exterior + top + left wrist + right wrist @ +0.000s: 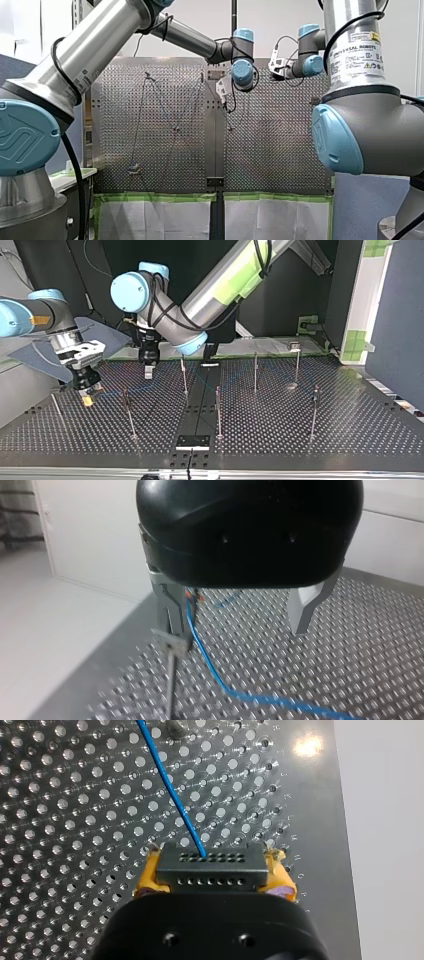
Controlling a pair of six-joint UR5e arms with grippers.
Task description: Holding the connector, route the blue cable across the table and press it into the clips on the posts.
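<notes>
- Perforated metal table (300, 440): carries thin upright posts, set well apart.
- My left gripper (236, 629), black with metal fingers: the fingers are spread wide and grip nothing. One finger stands just beside the cable, at a post's top.
- My right gripper (214, 872): its yellow pads are clamped on the connector, low over the table at the top view's left.
- Thin metal post (171, 680): stands below that left finger.
- Black rectangular connector (209, 865): held level, with the cable leaving its front face.
- Thin blue cable (170, 790): runs from the connector across the table and rises past the clip. Whether it is seated cannot be told.
- Small clip (172, 644): tops the post.
- Step in hand, as judged: pressing the cable into this clip. It is best done with light tension from the connector, the cable centred over the slot, and a straight downward push that does not bend the post.
</notes>
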